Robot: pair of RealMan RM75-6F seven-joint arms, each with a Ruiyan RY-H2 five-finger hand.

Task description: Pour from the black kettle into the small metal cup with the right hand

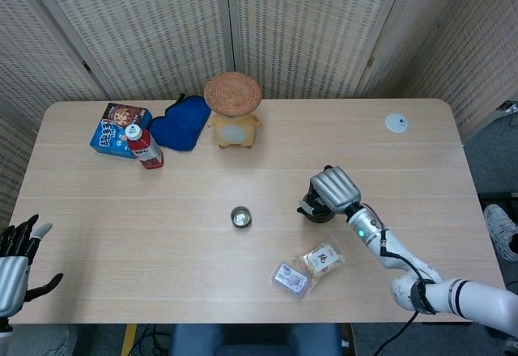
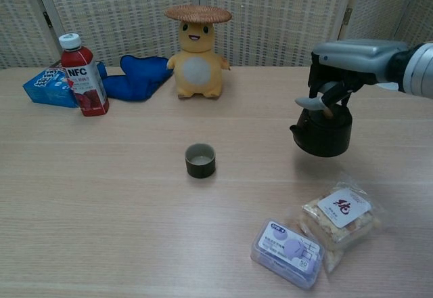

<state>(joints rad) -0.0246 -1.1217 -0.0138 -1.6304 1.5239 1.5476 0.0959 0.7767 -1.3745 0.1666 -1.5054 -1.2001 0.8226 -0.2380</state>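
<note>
1. While my left hand idles open off the table's near-left corner, I ignore it.
2. Cup sits mid-table, well left of the kettle.
3. My right hand grips the kettle from above, spout facing the cup.

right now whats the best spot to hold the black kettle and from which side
Judging by its pose, the top handle, taken from above. The black kettle is held upright off the table, spout toward the small metal cup, and its handle arches over the lid. The right hand already grips it there from above, which should leave the spout free to tip toward the cup.
</note>
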